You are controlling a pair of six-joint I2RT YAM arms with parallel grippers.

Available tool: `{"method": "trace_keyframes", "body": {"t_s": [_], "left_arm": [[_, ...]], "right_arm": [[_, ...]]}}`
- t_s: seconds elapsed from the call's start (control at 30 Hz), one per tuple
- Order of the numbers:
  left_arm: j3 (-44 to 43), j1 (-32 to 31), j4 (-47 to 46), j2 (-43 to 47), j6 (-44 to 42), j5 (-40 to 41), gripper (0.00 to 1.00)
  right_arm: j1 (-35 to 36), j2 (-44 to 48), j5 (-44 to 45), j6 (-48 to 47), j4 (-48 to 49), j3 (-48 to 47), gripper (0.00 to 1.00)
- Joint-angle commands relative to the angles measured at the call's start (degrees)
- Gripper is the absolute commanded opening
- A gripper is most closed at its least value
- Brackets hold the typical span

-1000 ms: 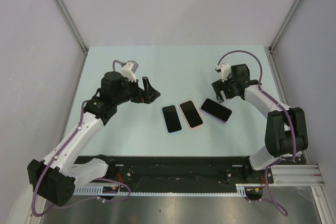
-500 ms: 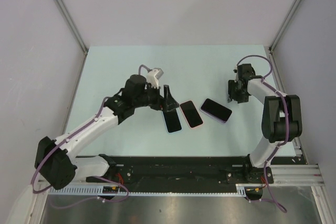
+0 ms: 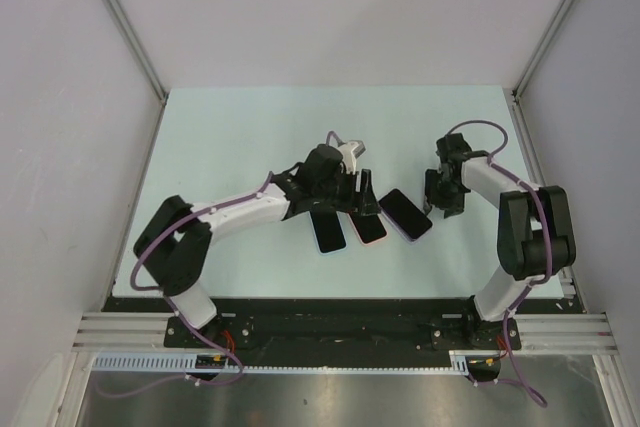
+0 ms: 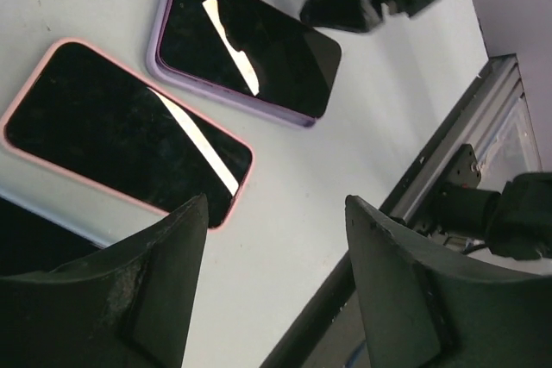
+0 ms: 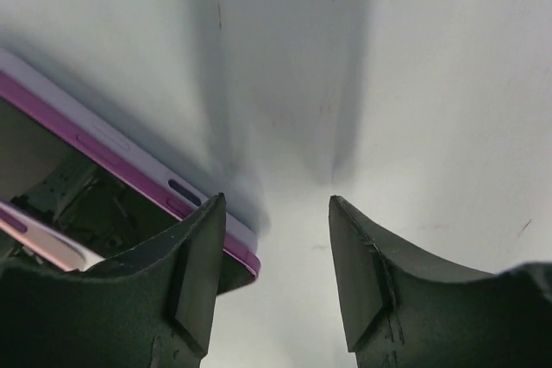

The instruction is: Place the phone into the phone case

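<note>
Both pairs of fingers stand apart and grip nothing. My left fingers (image 3: 364,195) hang above the middle of the row. My right fingers (image 3: 438,202) are low at its right end, with only bare ground showing in the gap between them. Everything lies on the pale green surface (image 3: 250,137), well out from my bases, where both arms can reach the same spot. On it lie three flat slabs side by side, faces up, close together but each with its edges free. The glossy black slab with a purple rim (image 3: 405,214) is farthest right. One of its corners sits just beside my right fingers, which I judge lets that arm steady or nudge it from the end. The black slab with a pink rim (image 3: 368,227) lies in the middle, right below my left wrist camera, but I judge the purple-rimmed one to be the one I am working on. The plain black slab with a thin pale edge (image 3: 328,232) is on the left. I take the purple-rimmed slab for the phone, lying on its lilac case. The phone is not yet seated in anything by my doing.
</note>
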State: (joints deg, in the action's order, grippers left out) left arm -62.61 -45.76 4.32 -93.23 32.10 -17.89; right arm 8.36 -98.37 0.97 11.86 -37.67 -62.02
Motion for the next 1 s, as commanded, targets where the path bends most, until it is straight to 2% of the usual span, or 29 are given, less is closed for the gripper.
{"method": "trace_keyframes", "body": {"t_s": [0.0, 0.07, 0.17, 0.3, 0.5, 0.7, 0.97], "left_arm": [[-5.94, -0.73, -3.00, -5.90, 2.44, -0.39, 0.68], [-7.69, -1.26, -3.00, -8.80, 2.44, -0.83, 0.68], [-9.72, -1.97, -3.26, -11.69, 2.27, -0.57, 0.67], [-13.67, -2.49, -1.95, -16.09, 2.09, 1.27, 0.67], [-20.70, -2.58, 2.71, -22.07, 2.18, 8.65, 0.67], [-27.47, -2.50, 7.54, -26.56, 2.27, 14.80, 0.71], [-30.73, -2.50, 9.74, -30.69, 3.41, 15.61, 0.75]], "right_arm": [[1.04, 5.46, -4.48, 3.17, -0.57, 3.99, 0.55], [2.00, 6.60, -6.32, 4.40, 0.66, 6.20, 0.53], [2.45, 8.10, -4.05, 5.98, 0.58, 8.75, 0.54], [-0.79, 11.79, -5.63, 7.56, 2.68, 11.39, 0.52], [-5.54, 19.34, -3.96, 8.36, 4.09, 12.45, 0.53], [-6.07, 25.85, -4.23, 9.06, 5.06, 13.06, 0.54], [-6.51, 28.67, -9.41, 11.52, 9.89, 16.22, 0.58]]}}
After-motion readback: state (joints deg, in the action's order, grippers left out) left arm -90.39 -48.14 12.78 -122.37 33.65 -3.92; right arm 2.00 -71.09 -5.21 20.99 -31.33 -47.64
